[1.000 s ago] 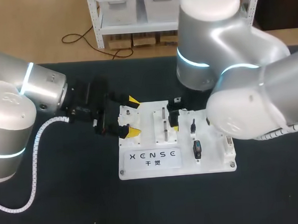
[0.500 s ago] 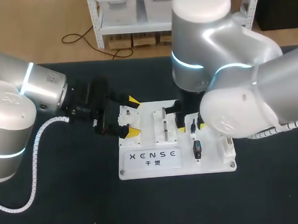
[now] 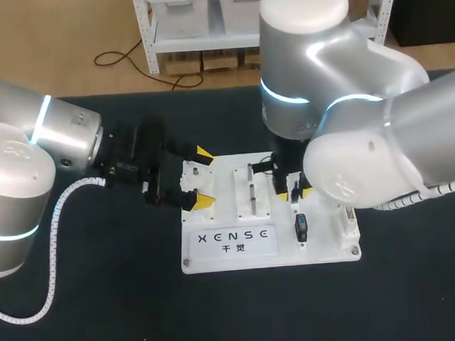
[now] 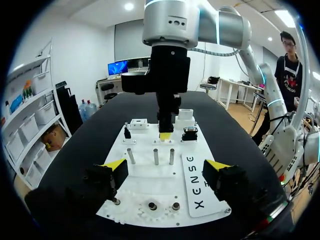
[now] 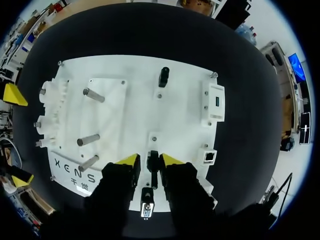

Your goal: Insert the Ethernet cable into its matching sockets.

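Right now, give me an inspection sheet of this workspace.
Surface: black table, white board lying on it.
Job's things: black connector upright on the board; white socket block near it.
Clutter: three metal pins and another black plug on the board.
Grippers: left gripper open, astride the board's end; right gripper over the black connector, grip unclear.
Cables: white spiral conduit along left arm; loose dark cable on the floor.
Surroundings: white shelf with bins, a person standing by.

left arm [image 3: 28, 143], right arm [image 3: 360, 79]: silver, cyan rings | left hand [image 3: 203, 177]: black, yellow tips
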You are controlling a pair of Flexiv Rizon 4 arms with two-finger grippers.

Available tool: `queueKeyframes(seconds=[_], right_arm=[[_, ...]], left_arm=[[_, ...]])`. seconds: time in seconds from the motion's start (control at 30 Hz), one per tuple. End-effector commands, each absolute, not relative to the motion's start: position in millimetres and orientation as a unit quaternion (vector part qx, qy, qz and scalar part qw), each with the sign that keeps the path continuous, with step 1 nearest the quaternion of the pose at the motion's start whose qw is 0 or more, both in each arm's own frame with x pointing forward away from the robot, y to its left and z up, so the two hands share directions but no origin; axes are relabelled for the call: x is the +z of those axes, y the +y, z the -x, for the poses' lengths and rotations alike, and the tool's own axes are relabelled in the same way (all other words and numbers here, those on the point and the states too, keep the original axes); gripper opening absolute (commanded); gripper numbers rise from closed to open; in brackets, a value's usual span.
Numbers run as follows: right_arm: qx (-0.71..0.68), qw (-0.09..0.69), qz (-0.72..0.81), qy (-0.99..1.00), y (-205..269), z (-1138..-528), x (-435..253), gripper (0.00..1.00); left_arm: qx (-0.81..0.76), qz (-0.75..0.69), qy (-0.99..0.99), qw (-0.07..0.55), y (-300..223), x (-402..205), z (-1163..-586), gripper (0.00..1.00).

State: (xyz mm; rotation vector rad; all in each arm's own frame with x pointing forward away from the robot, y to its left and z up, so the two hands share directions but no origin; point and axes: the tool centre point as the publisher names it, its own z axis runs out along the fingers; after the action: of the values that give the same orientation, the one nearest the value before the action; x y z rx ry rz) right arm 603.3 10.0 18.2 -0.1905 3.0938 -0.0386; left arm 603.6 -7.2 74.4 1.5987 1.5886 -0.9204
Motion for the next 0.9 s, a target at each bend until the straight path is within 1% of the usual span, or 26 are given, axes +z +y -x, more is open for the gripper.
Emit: queueKeyframes(seconds=[0.03,0.4,0.9], right_arm=[[-0.013,0.023,0.06,0.998,10,-602,18,0.0],[-0.008,0.03,0.055,0.998,5,-605,29,0.0],[-0.004,0.044,0.028,0.999,-21,-600,57,0.0]], left_arm=[[-0.355,-0.616,0.612,0.348,-6,74,-603,1.0],[-0.355,-0.616,0.612,0.348,-6,74,-603,1.0],[-0.355,-0.616,0.612,0.348,-6,74,-603,1.0]])
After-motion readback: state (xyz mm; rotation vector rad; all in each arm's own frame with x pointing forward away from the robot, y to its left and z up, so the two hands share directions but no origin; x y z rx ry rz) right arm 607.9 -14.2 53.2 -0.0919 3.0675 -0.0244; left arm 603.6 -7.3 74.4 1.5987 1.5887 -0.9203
